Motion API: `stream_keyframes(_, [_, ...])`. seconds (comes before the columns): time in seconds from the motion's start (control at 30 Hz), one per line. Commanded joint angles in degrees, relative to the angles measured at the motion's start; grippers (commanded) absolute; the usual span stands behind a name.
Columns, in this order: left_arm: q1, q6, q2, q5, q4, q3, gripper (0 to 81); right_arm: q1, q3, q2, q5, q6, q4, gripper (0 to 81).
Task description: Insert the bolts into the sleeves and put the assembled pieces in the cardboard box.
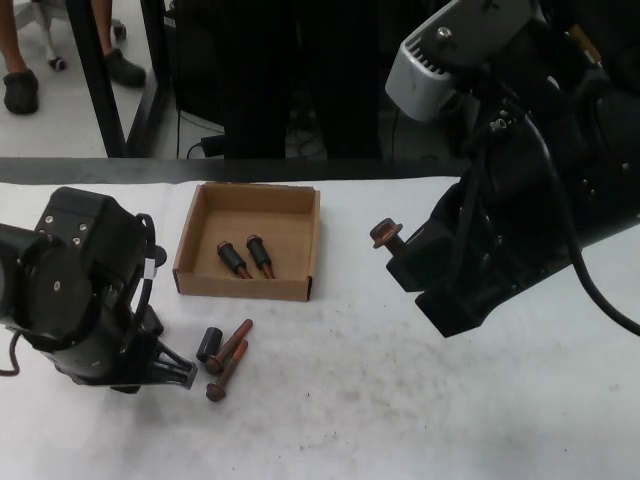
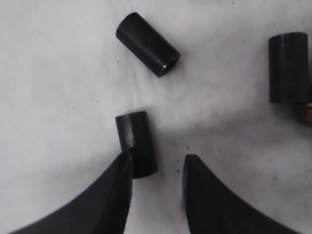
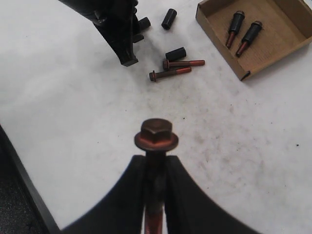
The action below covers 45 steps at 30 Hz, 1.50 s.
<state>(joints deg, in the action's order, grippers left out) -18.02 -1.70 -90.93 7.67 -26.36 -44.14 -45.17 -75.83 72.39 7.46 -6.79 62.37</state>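
1. Bolt [image 3: 156,136] with a coppery-brown hex head and a round flange is pinched by its shank between the right jaws. Its head sticks out past the fingertips, and it is held above the white surface [image 1: 420,420] to one side of the cardboard box [image 1: 240,283].
2. The left jaws are spread, low over the surface. A short black near sleeve [image 2: 136,144] lies partly in the gap and touches 1 fingertip.
3. A second sleeve [image 2: 147,44], also a plain black cylinder, lies loose just beyond it. A third sleeve [image 2: 288,67] lies apart from both, close to the loose bolts.
4. A first loose bolt [image 1: 229,346] and a second loose bolt [image 1: 226,371] lie side by side on the surface in front of the box. Both have rusty-copper shanks and darker heads.
5. 2 finished pieces lie near each other on the floor of the open box, a first assembled piece [image 1: 232,259] and a second assembled piece [image 1: 261,254]. Each is a black sleeve with a copper shank poking out of 1 end.
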Motion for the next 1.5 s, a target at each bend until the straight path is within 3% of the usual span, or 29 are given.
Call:
stream_keyframes(0.0, [0.16,0.38,-0.65,1.06,1.57,-0.31,33.2,0.12,-0.09,-0.77,0.12,0.43,-0.53,0.2])
stream_keyframes(0.13, [0.16,0.38,-0.85,3.89,1.94,-0.48,33.2,0.12,-0.09,-0.77,0.12,0.43,-0.53,0.2])
stream_keyframes(0.5, [0.16,0.38,-1.95,3.8,2.76,-0.48,33.2,0.12,-0.09,-0.77,0.12,0.43,-0.53,0.2])
stream_keyframes(0.83, [0.16,9.42,-3.2,3.81,3.22,-0.48,33.2,0.12,-0.09,-0.77,0.12,0.43,-0.53,0.2])
stream_keyframes(1.27, [0.16,11.29,-5.3,3.81,3.5,-0.48,33.0,0.12,-0.09,-0.77,0.12,0.43,-0.04,0.2])
stream_keyframes(1.47, [0.16,12.07,-5.43,3.81,5.12,-0.48,22.2,0.12,-0.09,-0.88,0.12,0.43,-0.07,0.2])
